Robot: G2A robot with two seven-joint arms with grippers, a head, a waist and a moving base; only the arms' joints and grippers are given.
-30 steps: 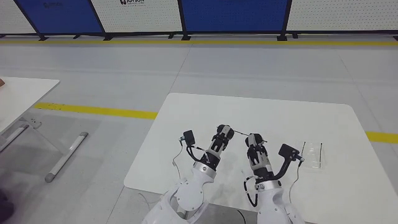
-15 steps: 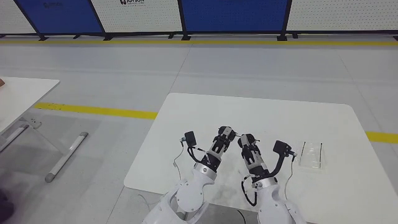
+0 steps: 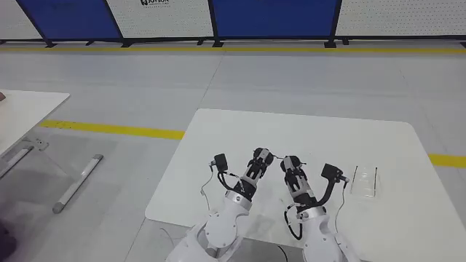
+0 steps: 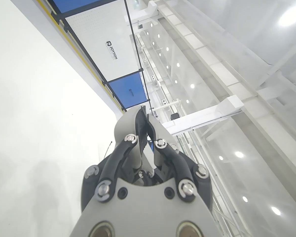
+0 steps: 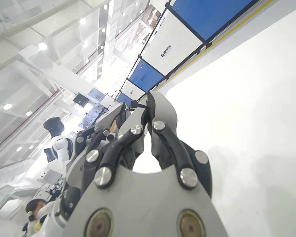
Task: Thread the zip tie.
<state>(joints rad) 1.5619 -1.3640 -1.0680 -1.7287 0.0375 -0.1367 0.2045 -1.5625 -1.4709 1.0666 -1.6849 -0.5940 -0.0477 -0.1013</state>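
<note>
On the white bench, the two arms meet over the near part, about midway between its left and right edges, with their tips pointing toward the far edge and toward each other. The left hand has its fingers drawn fully together. In its own wrist view the ribbed black pads come together only near the tips, with a narrow gap between them below. The right hand sits just beside it, on the side of the bench's right edge, and is likewise closed tight, its dark pads meeting at the tips in the right wrist view. The black zip tie spans the small gap between the two hands, held clear of the bench surface. In the right wrist view a short dark strip with a small blocky head runs from the tips of the left hand to the pads of the right hand, and each hand appears to pinch one end. How far the strip has entered the head is too small to tell. A clear plastic box stands on the bench near the right edge, apart from both hands and level with them.
</note>
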